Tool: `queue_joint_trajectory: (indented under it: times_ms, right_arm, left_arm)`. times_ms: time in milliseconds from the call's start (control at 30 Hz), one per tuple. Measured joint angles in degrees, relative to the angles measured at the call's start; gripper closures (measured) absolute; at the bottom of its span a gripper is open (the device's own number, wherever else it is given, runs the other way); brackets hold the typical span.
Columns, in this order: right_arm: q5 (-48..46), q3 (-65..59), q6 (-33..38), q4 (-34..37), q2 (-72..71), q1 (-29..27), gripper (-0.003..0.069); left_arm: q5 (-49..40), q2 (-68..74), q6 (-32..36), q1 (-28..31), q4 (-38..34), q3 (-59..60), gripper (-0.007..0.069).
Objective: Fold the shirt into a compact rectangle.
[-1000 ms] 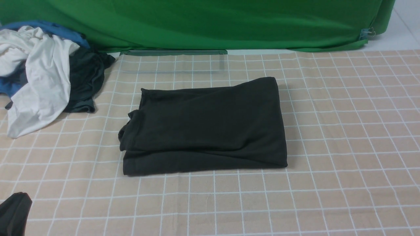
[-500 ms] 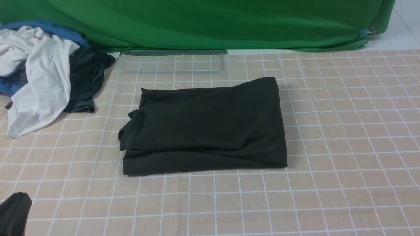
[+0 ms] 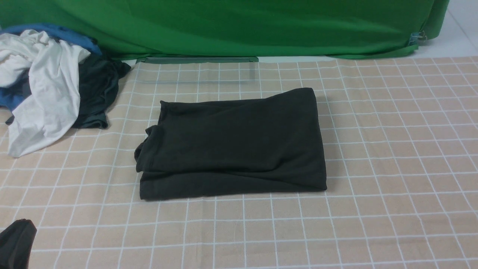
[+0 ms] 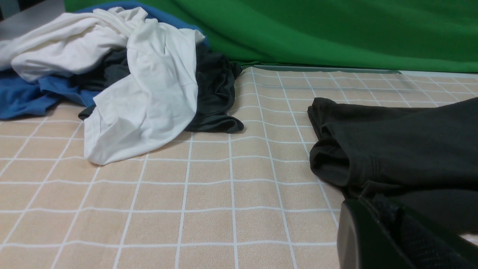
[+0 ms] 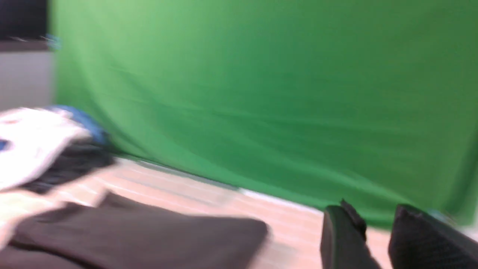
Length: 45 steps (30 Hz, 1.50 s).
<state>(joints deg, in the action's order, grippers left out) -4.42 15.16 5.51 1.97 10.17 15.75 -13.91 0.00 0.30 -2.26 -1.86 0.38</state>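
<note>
The black shirt [image 3: 231, 144] lies folded into a rough rectangle in the middle of the checked tablecloth, with a rumpled lip at its left edge. In the front view only a dark tip of my left gripper [image 3: 16, 243] shows, at the bottom left corner, well clear of the shirt. In the left wrist view that gripper [image 4: 384, 209] is shut with nothing in it, and the shirt [image 4: 403, 149] lies just beyond its tip. My right gripper [image 5: 377, 220] is out of the front view. Its blurred wrist view shows the jaws apart and empty, off the shirt's [image 5: 142, 231] right side.
A pile of clothes sits at the far left: a white garment [image 3: 44, 86], a dark grey-green one [image 3: 95, 93] and a blue one [image 3: 56, 31]. A green backdrop [image 3: 239, 26] hangs along the table's far edge. The beige checked tablecloth [image 3: 392, 149] covers the table.
</note>
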Motion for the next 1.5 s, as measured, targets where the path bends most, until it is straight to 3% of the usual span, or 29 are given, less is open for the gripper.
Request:
queue_joint_trajectory:
  times_ms: [167,300,567,1500]
  right_arm:
    - [-0.74,-9.56,1.04,-0.05,-2.15,-11.99,0.0422]
    - [-4.93,-15.13,0.93,-0.05,-4.54,-15.2,0.0422]
    - [-9.56,-15.62,0.9,-0.18,-10.06,-15.44,0.0422]
    - [-9.67,-15.62,-0.8,-0.18,-10.19,-15.44,0.0422]
  left_arm:
    - [0.0,0.01,0.04,0.0,0.0,0.0,0.0603]
    - [0.0,0.0,0.04,0.0,0.0,0.0,0.0602]
    - [-0.03,0.01,1.17,0.0,0.0,0.04,0.0602]
    - [0.03,0.01,1.75,0.0,0.0,0.04,0.0602]
